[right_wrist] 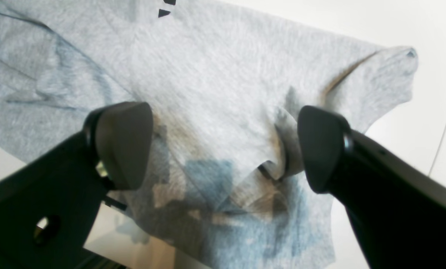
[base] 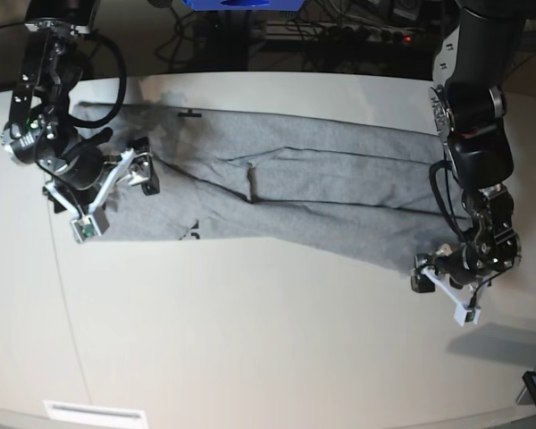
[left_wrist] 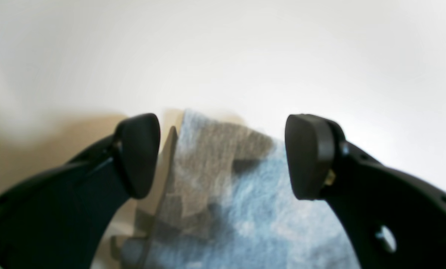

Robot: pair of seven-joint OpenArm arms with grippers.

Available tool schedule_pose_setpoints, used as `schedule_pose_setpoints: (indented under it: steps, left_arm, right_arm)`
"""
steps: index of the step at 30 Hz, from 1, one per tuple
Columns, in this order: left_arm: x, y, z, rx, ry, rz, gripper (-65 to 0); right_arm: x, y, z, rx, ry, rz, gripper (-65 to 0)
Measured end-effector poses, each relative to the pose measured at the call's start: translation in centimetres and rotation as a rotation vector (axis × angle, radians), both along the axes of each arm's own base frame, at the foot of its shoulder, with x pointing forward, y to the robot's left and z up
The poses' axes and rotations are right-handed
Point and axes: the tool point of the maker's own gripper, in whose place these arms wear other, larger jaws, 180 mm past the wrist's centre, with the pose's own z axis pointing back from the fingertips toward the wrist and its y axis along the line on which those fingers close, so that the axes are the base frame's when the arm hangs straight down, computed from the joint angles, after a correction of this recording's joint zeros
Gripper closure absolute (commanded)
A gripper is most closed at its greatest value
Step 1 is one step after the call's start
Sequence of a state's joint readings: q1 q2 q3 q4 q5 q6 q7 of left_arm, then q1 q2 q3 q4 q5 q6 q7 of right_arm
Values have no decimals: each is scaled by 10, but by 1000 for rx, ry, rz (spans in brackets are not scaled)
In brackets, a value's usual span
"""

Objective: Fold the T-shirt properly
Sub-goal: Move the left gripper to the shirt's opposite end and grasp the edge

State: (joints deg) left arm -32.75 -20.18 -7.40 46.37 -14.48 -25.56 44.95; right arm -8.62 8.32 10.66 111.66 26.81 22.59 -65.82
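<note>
T-shirt [base: 322,197]: grey, lying as a long lengthwise-folded band across the bench [base: 250,340]; crosswise folds outstanding; left hand [base: 442,281] and right hand [base: 116,192] both spread apart, gripping nothing.

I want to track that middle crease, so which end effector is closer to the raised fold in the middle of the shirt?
Right. The right end effector is open over the shirt's end, a short way from the fold. The left end effector is open at the opposite end's corner, much farther away.
</note>
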Motion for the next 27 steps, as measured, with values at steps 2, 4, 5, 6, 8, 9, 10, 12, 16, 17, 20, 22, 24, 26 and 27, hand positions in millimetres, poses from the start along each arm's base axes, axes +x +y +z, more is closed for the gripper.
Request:
schedule_pose_setpoints:
  steps: [2, 4, 5, 6, 8, 9, 10, 12, 16, 17, 20, 22, 24, 26, 27]
  left_arm:
    - [-2, 3, -2, 8, 7, 16, -504]
    - [-1, 5, -2, 9, 6, 32, -504]
    - [-1, 7, -2, 10, 6, 58, -504]
    - [-1, 10, -1, 10, 5, 79, -504]
    - [-1, 13, -1, 14, 3, 94, -504]
    - [-2, 15, 0, 16, 4, 100, -504]
    - [-2, 17, 0, 22, 4, 103, -504]
    - [-1, 18, 1, 22, 2, 104, -504]
    - [4, 16, -1, 12, -22, 105, -504]
    - [2, 16, -8, -3, -9, 113, -504]
    - [3, 16, -19, -39, -18, 139, -504]
    - [5, 18, -20, -45, -13, 147, -504]
    - [5, 18, -21, -46, -30, 150, -504]
    - [5, 18, -21, -47, -29, 148, -504]
    - [5, 17, -21, -47, -27, 147, -504]
  right_arm:
    - [0, 0, 0, 1, -1, 0, -580]
    - [0, 0, 0, 0, 0, 0, -580]
    - [0, 0, 0, 0, 0, 0, -580]
    - [0, 0, 0, 0, 0, 0, -580]
    - [0, 0, 0, 0, 0, 0, -580]
    - [0, 0, 0, 0, -1, 0, -580]
    - [0, 0, 0, 1, 0, 0, -580]
    - [0, 0, 0, 0, 0, 0, -580]
    - [0, 0, 0, 0, -1, 0, -580]
    - [0, 0, 0, 0, 0, 0, -580]
    - [0, 0, 0, 1, 0, 1, -580]
    - [-1, 0, -1, 0, 3, 0, -580]
    - [-1, 0, 0, 1, 2, 1, -580]
    - [-1, 0, -1, 0, 2, 0, -580]
    - [-1, 0, -1, 0, 2, 0, -580]
